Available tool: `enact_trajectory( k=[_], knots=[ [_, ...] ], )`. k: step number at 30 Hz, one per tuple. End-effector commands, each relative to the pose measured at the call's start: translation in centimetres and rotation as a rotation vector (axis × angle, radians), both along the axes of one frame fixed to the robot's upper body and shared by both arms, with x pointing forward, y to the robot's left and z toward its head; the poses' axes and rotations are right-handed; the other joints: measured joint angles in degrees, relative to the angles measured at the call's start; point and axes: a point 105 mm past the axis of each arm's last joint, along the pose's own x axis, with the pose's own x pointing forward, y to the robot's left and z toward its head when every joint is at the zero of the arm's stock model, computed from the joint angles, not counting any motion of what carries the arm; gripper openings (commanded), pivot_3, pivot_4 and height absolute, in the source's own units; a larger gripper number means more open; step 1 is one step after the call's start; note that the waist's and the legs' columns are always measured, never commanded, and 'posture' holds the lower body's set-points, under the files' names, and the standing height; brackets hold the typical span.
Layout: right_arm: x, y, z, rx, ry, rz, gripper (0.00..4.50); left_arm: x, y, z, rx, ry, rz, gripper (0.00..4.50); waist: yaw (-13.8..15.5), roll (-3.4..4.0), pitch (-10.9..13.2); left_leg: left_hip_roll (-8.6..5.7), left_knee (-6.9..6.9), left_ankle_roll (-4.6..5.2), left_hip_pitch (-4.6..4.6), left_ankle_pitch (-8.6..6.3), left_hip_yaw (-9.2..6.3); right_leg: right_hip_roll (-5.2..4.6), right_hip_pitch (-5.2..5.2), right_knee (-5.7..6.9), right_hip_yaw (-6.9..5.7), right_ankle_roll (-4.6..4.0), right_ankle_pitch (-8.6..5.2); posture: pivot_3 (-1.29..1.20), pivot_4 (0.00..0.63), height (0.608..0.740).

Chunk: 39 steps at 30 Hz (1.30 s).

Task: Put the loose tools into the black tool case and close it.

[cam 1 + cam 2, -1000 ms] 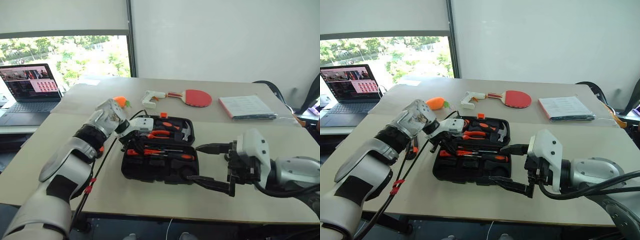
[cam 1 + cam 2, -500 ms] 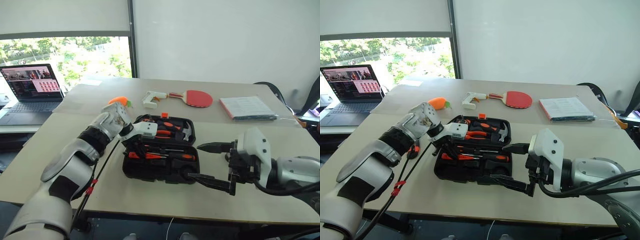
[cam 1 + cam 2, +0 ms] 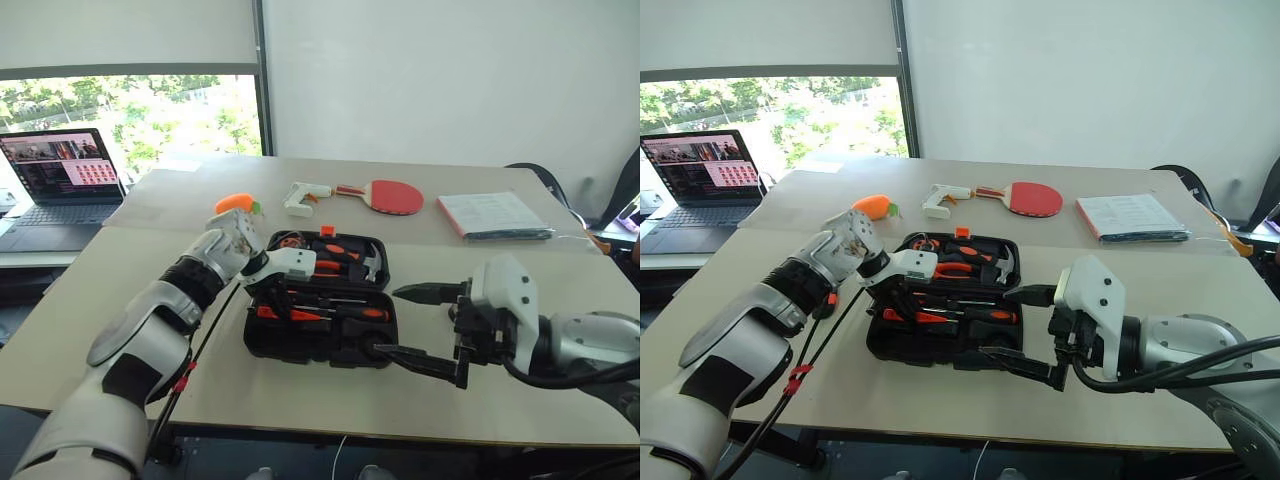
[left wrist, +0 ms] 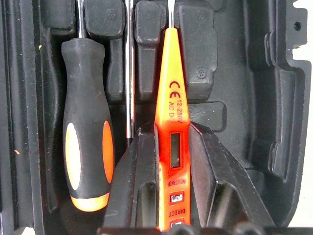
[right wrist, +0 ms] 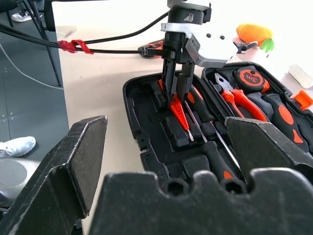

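The black tool case (image 3: 320, 315) lies open in the middle of the worktop (image 3: 130, 330), near the front edge, with pliers, a tape measure and a black-and-orange screwdriver (image 4: 88, 147) already seated in its moulded slots. The left claw (image 5: 175, 88) is clamped on a slim orange-red tester (image 4: 171, 142) and holds it down over the slot just in front of that screwdriver; whether it sits fully home cannot be told. The right claw (image 3: 425, 325) hangs spread wide and empty at the right end of the case. On this showing most of the filling looks done. Left to do: let go of the tester, collect any tool still outside, and fold the lid shut. A dark item with an orange tip (image 3: 825, 300) lies on the worktop left of the case, partly hidden by the arm.
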Motion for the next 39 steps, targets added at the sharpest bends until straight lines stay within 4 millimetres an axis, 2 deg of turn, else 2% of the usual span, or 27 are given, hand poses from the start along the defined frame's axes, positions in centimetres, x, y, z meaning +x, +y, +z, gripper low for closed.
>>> enact_trajectory(
  k=[1, 15, 16, 17, 21, 23, 24, 25, 30, 33, 39],
  knots=[
    [0.1, 0.1, 0.9, 0.003, -0.058, -0.004, 4.50, -0.3, -0.1, -0.7, -0.001, 0.026, -0.003, 0.45, 0.0, 0.00, 0.0, 0.00, 0.00, 0.00, 0.00, 0.00, 0.00, 0.00, 0.00, 0.00, 0.00, 0.00, 0.00, 0.00, 0.150, 0.740],
    [0.4, 0.4, 1.1, 0.004, -0.072, 0.004, 4.50, -0.2, 1.0, -0.6, 0.015, 0.015, 0.020, 0.45, -0.2, 0.01, 0.0, 0.02, 0.00, 0.02, 0.02, -0.01, -0.01, 0.02, 0.00, 0.01, 0.01, 0.00, 0.00, 0.00, 0.150, 0.740],
    [0.4, 0.4, 1.1, 0.004, -0.072, 0.005, 4.50, -0.2, 1.1, -0.6, 0.013, 0.015, 0.021, 1.44, -0.2, 0.00, 0.0, 0.02, 0.00, 0.02, 0.03, -0.01, -0.01, 0.02, 0.00, 0.01, 0.01, 0.00, 0.00, 0.00, 0.150, 0.740],
    [0.5, 0.4, 1.1, 0.005, -0.072, 0.006, 4.50, -0.2, 1.0, -0.5, 0.008, 0.014, 0.024, 1.61, -0.3, 0.01, 0.0, 0.02, 0.00, 0.02, 0.03, -0.01, -0.01, 0.02, 0.00, 0.01, 0.01, -0.01, 0.00, 0.00, 0.150, 0.740],
    [0.5, 0.5, 1.1, 0.005, -0.070, 0.011, 4.50, -0.3, 1.1, 0.9, -0.033, 0.002, 0.036, 3.05, -0.1, 0.01, 0.0, 0.01, 0.04, 0.02, 0.03, -0.01, -0.01, 0.01, 0.01, 0.05, 0.01, 0.00, 0.01, 0.00, 0.150, 0.740],
    [0.4, 0.6, 1.0, 0.003, -0.066, 0.015, 4.50, -0.4, 1.2, 2.3, -0.074, -0.005, 0.052, 3.54, -0.1, 0.01, 0.0, 0.03, 0.07, 0.02, 0.03, -0.01, -0.01, 0.02, 0.01, 0.08, 0.01, -0.01, 0.02, 0.00, 0.150, 0.740],
    [0.4, 0.6, 0.9, 0.003, -0.064, 0.015, 4.50, -0.6, 1.4, 3.1, -0.095, -0.004, 0.057, 4.01, -0.2, 0.01, 0.0, 0.03, 0.07, 0.02, 0.04, -0.01, -0.02, 0.02, 0.01, 0.10, 0.02, -0.01, 0.02, 0.00, 0.150, 0.740],
    [0.4, 0.5, 0.8, 0.003, -0.061, 0.014, 4.50, -1.0, 1.6, 4.0, -0.117, -0.002, 0.058, 4.26, -0.2, 0.01, 0.0, 0.03, 0.07, 0.02, 0.04, -0.01, -0.04, 0.02, 0.01, 0.11, 0.02, -0.01, 0.02, 0.00, 0.150, 0.740],
    [0.5, 0.5, 0.7, 0.005, -0.054, 0.012, 4.50, -2.0, 2.8, 6.5, -0.156, -0.017, 0.053, 4.26, -0.1, 0.02, 0.0, 0.04, 0.04, 0.02, 0.02, -0.01, -0.15, 0.01, -0.02, 0.08, 0.02, 0.00, 0.01, 0.00, 0.150, 0.740],
    [0.5, 0.6, 0.7, 0.009, -0.053, 0.015, 4.50, -1.5, 3.0, 6.5, -0.150, -0.049, 0.048, 3.53, 0.3, 0.02, 0.0, 0.01, 0.07, 0.03, 0.03, -0.02, -0.14, -0.01, 0.03, 0.06, 0.01, 0.01, 0.01, 0.00, 0.150, 0.740],
    [0.7, 0.6, 0.6, 0.008, -0.052, 0.013, 4.50, -0.8, 2.4, 4.7, -0.130, -0.069, 0.015, 1.37, 0.1, 0.02, 0.0, 0.00, 0.13, 0.03, 0.03, -0.02, 0.02, 0.00, 0.05, 0.05, 0.00, 0.04, 0.02, 0.00, 0.150, 0.740]
  ],
)
